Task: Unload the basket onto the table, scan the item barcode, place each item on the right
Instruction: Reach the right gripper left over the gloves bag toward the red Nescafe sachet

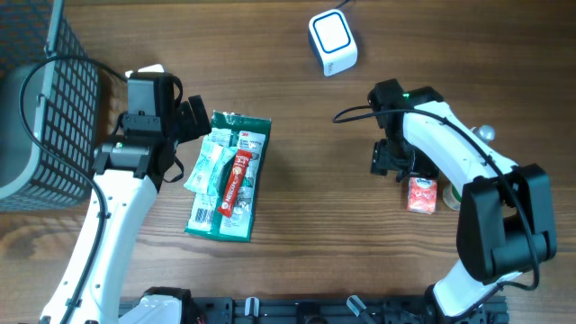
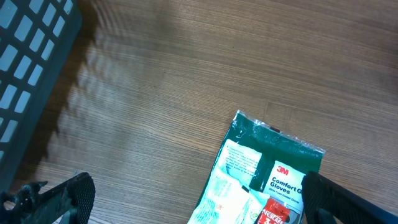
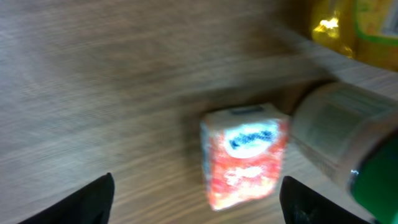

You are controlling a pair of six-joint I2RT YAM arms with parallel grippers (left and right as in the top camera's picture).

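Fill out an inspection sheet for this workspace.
Surface: wooden table.
Job's things: white scanner at far edge; glove pack flat, left of centre; red carton on table at right.
Clutter: pale labelled container beside red carton.
Pincers: left pincer open by glove pack; right pincer open over red carton.
Cables: black cable at right arm; another crosses mesh basket.
Surroundings: mesh basket at left edge.

Glove pack (image 1: 229,175) left, small box (image 1: 422,194) right
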